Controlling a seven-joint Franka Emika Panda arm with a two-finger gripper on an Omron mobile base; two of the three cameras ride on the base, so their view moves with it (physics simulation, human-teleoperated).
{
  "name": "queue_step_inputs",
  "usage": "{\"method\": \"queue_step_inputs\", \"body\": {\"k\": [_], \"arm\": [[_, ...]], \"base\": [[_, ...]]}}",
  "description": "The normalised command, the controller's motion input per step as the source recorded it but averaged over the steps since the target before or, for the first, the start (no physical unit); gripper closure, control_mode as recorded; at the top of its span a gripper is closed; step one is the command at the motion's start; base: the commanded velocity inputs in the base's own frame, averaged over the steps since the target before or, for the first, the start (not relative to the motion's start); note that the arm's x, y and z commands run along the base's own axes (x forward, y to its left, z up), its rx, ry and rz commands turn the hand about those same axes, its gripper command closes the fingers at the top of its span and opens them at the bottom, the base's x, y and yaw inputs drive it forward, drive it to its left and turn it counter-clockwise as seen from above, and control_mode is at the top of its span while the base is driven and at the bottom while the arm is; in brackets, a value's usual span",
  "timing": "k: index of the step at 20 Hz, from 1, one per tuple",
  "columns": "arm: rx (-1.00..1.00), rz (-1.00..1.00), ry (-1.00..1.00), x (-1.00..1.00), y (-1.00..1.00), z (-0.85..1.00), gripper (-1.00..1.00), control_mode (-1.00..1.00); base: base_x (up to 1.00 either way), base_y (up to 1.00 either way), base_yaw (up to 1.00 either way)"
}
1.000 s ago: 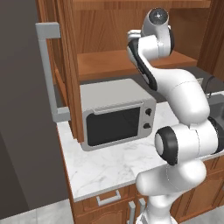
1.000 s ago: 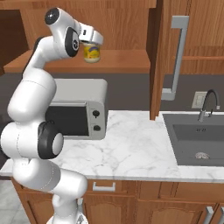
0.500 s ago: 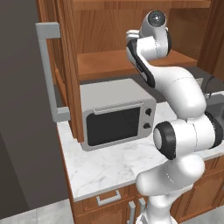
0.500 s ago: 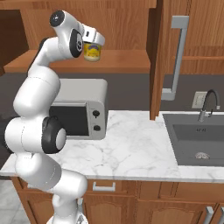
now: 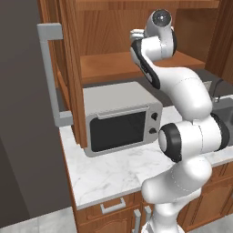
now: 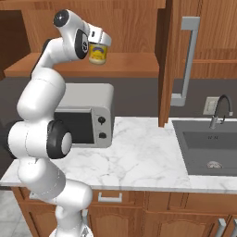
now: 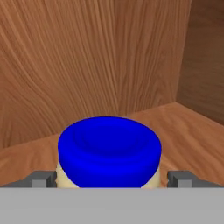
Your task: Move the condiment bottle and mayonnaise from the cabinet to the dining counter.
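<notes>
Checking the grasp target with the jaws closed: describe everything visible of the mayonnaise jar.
The mayonnaise is a short squat jar with a pale yellow body, a yellow label bearing a dark mark, and a glossy blue screw lid with a shallow dished top. It is held upright above the wooden shelf of the cabinet, near the back panel. The gripper has its jaws closed on either side of the jar just below the lid, holding it.

The mayonnaise (image 6: 98, 53) is held above the cabinet (image 6: 134, 65) shelf, above the microwave (image 6: 88, 120), between the end effector (image 7: 113, 178) tips.
</notes>
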Motion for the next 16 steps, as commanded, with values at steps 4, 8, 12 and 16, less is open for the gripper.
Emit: {"method": "queue_step_inputs", "body": {"k": [4, 8, 12, 16], "arm": [[0.0, 0.0, -0.09, 0.0, 0.0, 0.0, -1.0, -1.0], [0.0, 0.0, -0.06, 0.03, 0.0, 0.0, -1.0, -1.0], [0.0, 0.0, -0.02, 0.16, 0.0, -0.02, -1.0, -1.0], [0.0, 0.0, 0.0, 0.28, 0.0, -0.09, -1.0, -1.0]], "base": [[0.0, 0.0, 0.0], [0.0, 0.0, 0.0], [0.0, 0.0, 0.0], [0.0, 0.0, 0.0]]}}
